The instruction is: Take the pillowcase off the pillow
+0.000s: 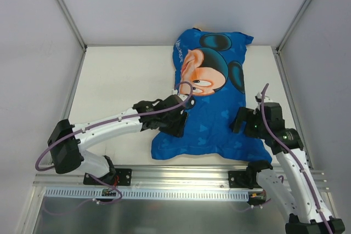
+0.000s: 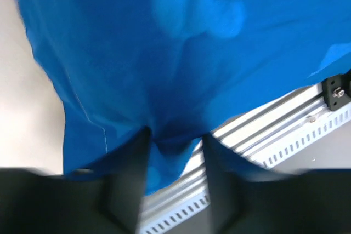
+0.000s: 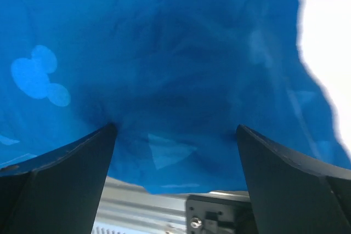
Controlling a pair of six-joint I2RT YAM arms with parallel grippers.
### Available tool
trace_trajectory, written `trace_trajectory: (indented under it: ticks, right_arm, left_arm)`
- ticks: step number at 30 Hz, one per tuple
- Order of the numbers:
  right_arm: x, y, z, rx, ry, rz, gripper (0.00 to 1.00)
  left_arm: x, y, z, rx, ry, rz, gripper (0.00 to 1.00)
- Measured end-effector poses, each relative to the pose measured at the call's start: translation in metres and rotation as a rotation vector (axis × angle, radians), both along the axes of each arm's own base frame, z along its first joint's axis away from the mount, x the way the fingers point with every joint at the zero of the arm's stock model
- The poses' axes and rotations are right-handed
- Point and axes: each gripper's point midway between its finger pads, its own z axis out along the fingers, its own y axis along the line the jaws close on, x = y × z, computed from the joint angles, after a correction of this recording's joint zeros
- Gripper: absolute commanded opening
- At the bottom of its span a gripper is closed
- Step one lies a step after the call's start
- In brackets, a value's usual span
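The bright blue pillowcase (image 1: pixel 211 119) with a Mickey Mouse face lies stuffed on the white table (image 1: pixel 120 80), its near edge by the arms' bases. The pillow is hidden inside it. My left gripper (image 1: pixel 178 121) presses down on the pillowcase's near left part. In the left wrist view, its jaws (image 2: pixel 174 134) are partly closed around a bunched fold of blue fabric (image 2: pixel 181 53), with a gap still showing beside the right finger. My right gripper (image 1: pixel 241 121) is moving down towards the near right part, its fingers (image 3: pixel 175 127) wide apart, tips just above the cloth (image 3: pixel 164 53).
An aluminium rail (image 1: pixel 181 176) carrying the arm mounts runs along the table's near edge, just below the pillowcase's hem (image 3: pixel 181 187). Metal frame posts (image 1: pixel 63 9) rise at the back corners. Bare table surface lies to the left of the pillowcase.
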Motion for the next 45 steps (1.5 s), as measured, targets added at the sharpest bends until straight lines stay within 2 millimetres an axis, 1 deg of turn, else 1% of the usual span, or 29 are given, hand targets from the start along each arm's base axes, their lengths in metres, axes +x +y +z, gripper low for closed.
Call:
trace_trajectory:
  ticks: [1,2,3,5,6,9,11,12,14,16,18,20,22,24,26,27,28,29,30,32,35,37,39,40,41,42,43,44,45]
  right_arm:
    - [-0.001,0.006,-0.007,0.025,0.020,0.012,0.95]
    - [-0.003,0.013,-0.015,0.051,0.046,0.023,0.78]
    - [-0.003,0.018,-0.020,0.065,0.066,0.035,0.66]
    - [-0.003,0.028,-0.024,0.091,0.090,0.052,0.31]
    - [-0.001,0.033,-0.024,0.099,0.098,0.065,0.02]
    - [0.000,0.042,-0.017,0.115,0.092,0.083,0.01]
    - [0.002,0.044,-0.001,0.121,0.065,0.091,0.01]
    - [0.004,0.046,0.012,0.127,0.041,0.096,0.01]
    - [0.010,0.049,0.047,0.151,-0.034,0.107,0.01]
    - [0.015,0.057,0.095,0.196,-0.142,0.141,0.01]
    - [0.016,0.063,0.142,0.241,-0.243,0.172,0.01]
    - [0.014,0.067,0.183,0.282,-0.331,0.201,0.01]
    - [0.009,0.070,0.215,0.310,-0.385,0.224,0.01]
    - [0.007,0.072,0.236,0.330,-0.422,0.242,0.01]
    - [0.005,0.074,0.248,0.343,-0.437,0.254,0.01]
    - [0.006,0.075,0.250,0.348,-0.436,0.257,0.01]
    - [0.006,0.077,0.248,0.348,-0.426,0.257,0.01]
    - [0.007,0.077,0.245,0.348,-0.411,0.255,0.01]
    - [0.008,0.079,0.240,0.346,-0.394,0.255,0.01]
    - [0.010,0.086,0.225,0.353,-0.356,0.264,0.01]
    - [0.010,0.112,0.184,0.341,-0.254,0.317,0.01]
    - [0.009,0.138,0.151,0.292,-0.165,0.369,0.01]
    - [0.010,0.175,0.122,0.238,-0.084,0.433,0.01]
    - [0.014,0.196,0.107,0.219,-0.050,0.459,0.09]
    - [0.017,0.217,0.092,0.198,-0.006,0.487,0.26]
    - [0.019,0.234,0.082,0.188,0.026,0.509,0.59]
    - [0.023,0.256,0.068,0.182,0.073,0.534,0.72]
    - [0.025,0.267,0.063,0.170,0.094,0.555,0.83]
    - [0.030,0.281,0.061,0.171,0.104,0.575,0.90]
  left_arm:
    - [0.000,-0.003,-0.002,-0.006,0.006,-0.003,0.22]
    - [0.000,-0.007,-0.004,-0.013,0.014,-0.010,0.00]
    - [0.000,-0.009,-0.007,-0.014,0.024,-0.010,0.00]
    - [0.000,-0.012,-0.013,-0.009,0.042,-0.020,0.00]
    - [0.001,-0.013,-0.015,-0.010,0.048,-0.017,0.00]
    - [0.005,-0.011,-0.007,-0.042,0.052,-0.001,0.00]
    - [0.013,-0.005,0.010,-0.091,0.032,0.026,0.00]
    - [0.019,-0.001,0.023,-0.129,0.013,0.045,0.00]
    - [0.033,0.012,0.057,-0.230,-0.044,0.098,0.00]
    - [0.045,0.024,0.098,-0.339,-0.121,0.143,0.00]
    - [0.049,0.033,0.142,-0.440,-0.199,0.158,0.00]
    - [0.047,0.036,0.181,-0.520,-0.269,0.150,0.00]
    - [0.046,0.037,0.208,-0.566,-0.312,0.143,0.00]
    - [0.047,0.038,0.223,-0.591,-0.339,0.140,0.00]
    - [0.049,0.038,0.222,-0.584,-0.339,0.144,0.02]
    - [0.051,0.038,0.218,-0.570,-0.332,0.150,0.18]
    - [0.053,0.038,0.212,-0.547,-0.326,0.154,0.43]
    - [0.055,0.041,0.206,-0.521,-0.322,0.166,0.83]
    - [0.059,0.047,0.196,-0.475,-0.316,0.191,0.97]
    - [0.064,0.059,0.184,-0.412,-0.310,0.239,0.99]
    - [0.068,0.083,0.176,-0.324,-0.339,0.309,0.98]
    - [0.068,0.101,0.180,-0.293,-0.367,0.351,0.96]
    - [0.068,0.119,0.190,-0.277,-0.402,0.392,0.96]
    - [0.068,0.127,0.197,-0.273,-0.423,0.417,0.96]
    - [0.067,0.134,0.203,-0.274,-0.440,0.437,0.96]
    - [0.066,0.141,0.209,-0.272,-0.454,0.454,0.96]
    - [0.064,0.146,0.212,-0.267,-0.462,0.466,0.96]
    - [0.062,0.150,0.213,-0.259,-0.464,0.474,0.96]
    - [0.059,0.152,0.212,-0.253,-0.460,0.476,0.96]
